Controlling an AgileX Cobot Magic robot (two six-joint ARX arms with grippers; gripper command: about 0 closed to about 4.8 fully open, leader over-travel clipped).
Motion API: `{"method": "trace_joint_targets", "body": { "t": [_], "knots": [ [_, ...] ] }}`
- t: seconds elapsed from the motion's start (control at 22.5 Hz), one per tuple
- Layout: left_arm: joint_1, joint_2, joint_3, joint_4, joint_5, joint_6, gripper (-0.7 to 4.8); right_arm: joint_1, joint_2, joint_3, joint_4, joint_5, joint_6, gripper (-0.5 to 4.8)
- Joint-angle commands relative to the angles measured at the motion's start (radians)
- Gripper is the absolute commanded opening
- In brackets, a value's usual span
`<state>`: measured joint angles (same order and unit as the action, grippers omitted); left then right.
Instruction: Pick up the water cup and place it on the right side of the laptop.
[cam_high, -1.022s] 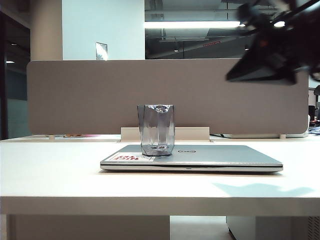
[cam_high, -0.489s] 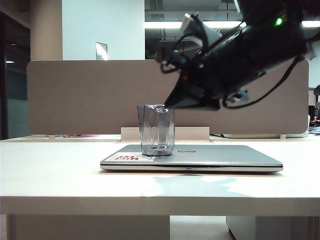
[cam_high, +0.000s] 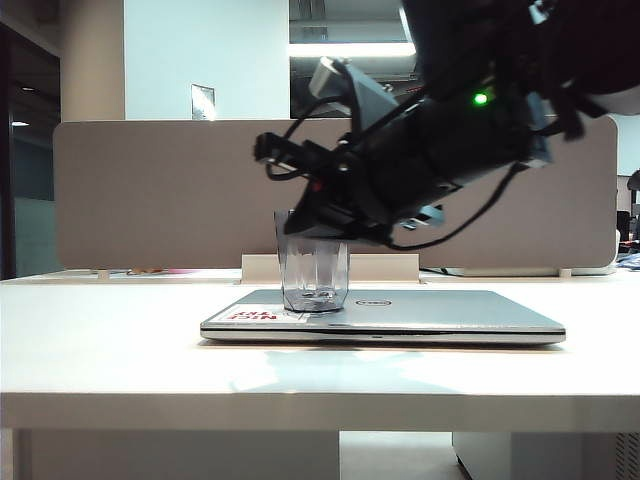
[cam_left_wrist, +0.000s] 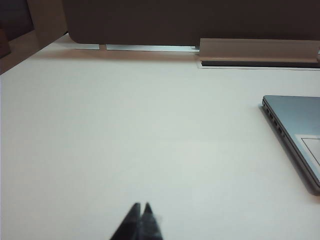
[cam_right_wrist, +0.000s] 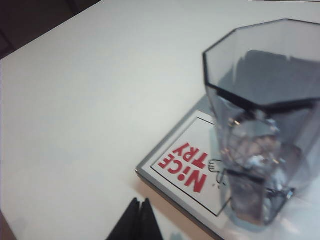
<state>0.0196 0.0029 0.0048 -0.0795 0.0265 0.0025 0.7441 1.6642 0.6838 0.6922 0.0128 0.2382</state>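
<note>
The water cup (cam_high: 313, 278), a grey-blue faceted glass, stands upright on the left part of the closed silver laptop (cam_high: 450, 312), beside its white-and-red sticker (cam_high: 250, 315). My right gripper (cam_high: 287, 228) reaches in from the upper right and hangs at the cup's rim, hiding part of it. In the right wrist view its tips (cam_right_wrist: 139, 201) are shut and empty, over the table just off the laptop's stickered corner (cam_right_wrist: 187, 170), with the water cup (cam_right_wrist: 265, 125) close by. My left gripper (cam_left_wrist: 141, 205) is shut over bare table, apart from the laptop's edge (cam_left_wrist: 295, 120).
A grey partition (cam_high: 150, 190) runs along the back of the white table (cam_high: 100, 340). A white cable box (cam_high: 385, 268) sits behind the laptop. Bare tabletop lies to the laptop's right (cam_high: 600, 340) and left.
My right arm has swung down and leftward from the upper right corner to the cup's rim. Cup and laptop have not moved.
</note>
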Motion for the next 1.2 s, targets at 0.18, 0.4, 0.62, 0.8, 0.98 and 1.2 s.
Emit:
{"method": "trace_joint_targets", "body": {
  "t": [0.18,0.4,0.62,0.8,0.98,1.2],
  "knots": [
    [0.000,0.001,0.003,0.007,0.003,-0.003,-0.04,0.001,0.050,0.071,-0.019,0.047,-0.002,-0.06],
    [0.000,0.001,0.003,0.007,0.004,-0.003,-0.04,-0.006,0.053,0.076,-0.023,0.120,-0.002,-0.06],
    [0.000,0.001,0.003,0.007,0.004,-0.003,-0.04,-0.042,0.053,0.079,-0.024,0.153,-0.002,-0.06],
    [0.000,0.001,0.003,0.007,0.003,-0.003,-0.04,-0.085,0.053,0.079,-0.027,0.170,-0.003,-0.06],
    [0.000,0.001,0.003,0.007,0.004,-0.003,-0.04,-0.114,0.053,0.079,-0.045,0.198,-0.003,-0.06],
    [0.000,0.001,0.003,0.007,0.003,-0.003,-0.04,-0.139,0.053,0.079,-0.047,0.225,-0.004,-0.06]
  ]
}}
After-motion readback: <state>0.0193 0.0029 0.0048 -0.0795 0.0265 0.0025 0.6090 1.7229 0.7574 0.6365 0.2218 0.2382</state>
